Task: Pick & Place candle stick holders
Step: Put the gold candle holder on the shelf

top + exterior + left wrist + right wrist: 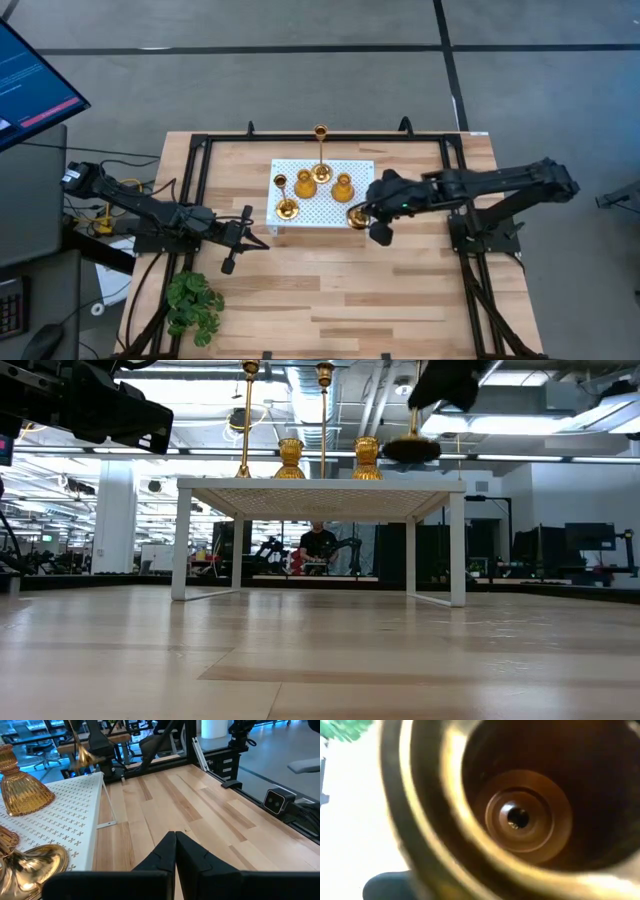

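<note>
Several shiny gold candle stick holders stand on their round bases on the white perforated board [330, 215]: a tall thin-stemmed one [320, 150], two short ones [305, 183] [343, 187] and a stemmed one [284, 203]. My right gripper [368, 213] is over the board's near right corner, shut on a fifth holder [356, 216], which fills the right wrist view [520, 815]. My left gripper [240, 238] is shut and empty, left of the board over the wooden table; its closed fingers show in the left wrist view [175, 855]. My right gripper comes at the holder from above; in the low view the thin stem [413, 422] runs up into the gripper and the round base [410, 450] hangs just above the board top. The gripper's own body hides the fingers, so the kind of hold cannot be told.
The board stands on thin white legs [181, 545] above the wooden table [380, 290]. A green leafy plant [195, 305] lies at the near left. A black frame [195, 180] borders the table. A monitor [30, 80] stands off the far left.
</note>
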Available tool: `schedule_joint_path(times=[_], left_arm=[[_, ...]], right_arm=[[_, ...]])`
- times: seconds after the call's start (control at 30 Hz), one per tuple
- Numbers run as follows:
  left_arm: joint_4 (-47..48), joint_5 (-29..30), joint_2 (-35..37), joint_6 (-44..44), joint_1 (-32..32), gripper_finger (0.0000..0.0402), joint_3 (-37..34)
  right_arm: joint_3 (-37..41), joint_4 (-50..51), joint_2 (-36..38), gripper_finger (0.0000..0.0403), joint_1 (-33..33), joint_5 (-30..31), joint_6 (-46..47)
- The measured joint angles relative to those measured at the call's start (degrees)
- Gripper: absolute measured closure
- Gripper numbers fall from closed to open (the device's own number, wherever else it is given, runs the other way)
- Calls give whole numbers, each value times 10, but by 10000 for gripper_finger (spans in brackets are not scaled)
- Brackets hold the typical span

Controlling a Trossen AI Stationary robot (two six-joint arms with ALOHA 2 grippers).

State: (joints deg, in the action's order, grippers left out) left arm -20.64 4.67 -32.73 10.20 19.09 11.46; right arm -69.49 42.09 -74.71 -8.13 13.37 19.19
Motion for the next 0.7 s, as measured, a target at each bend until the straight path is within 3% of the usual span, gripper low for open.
schedule_joint_path(times=[0.3, 0.7], left_arm=[[0, 0, 0, -2, 0, 394, 0], [0, 0, 0, -2, 0, 394, 0]], right_arm=[[0, -2, -49, 403, 41, 0, -18], [0, 0, -53, 403, 60, -1, -12]])
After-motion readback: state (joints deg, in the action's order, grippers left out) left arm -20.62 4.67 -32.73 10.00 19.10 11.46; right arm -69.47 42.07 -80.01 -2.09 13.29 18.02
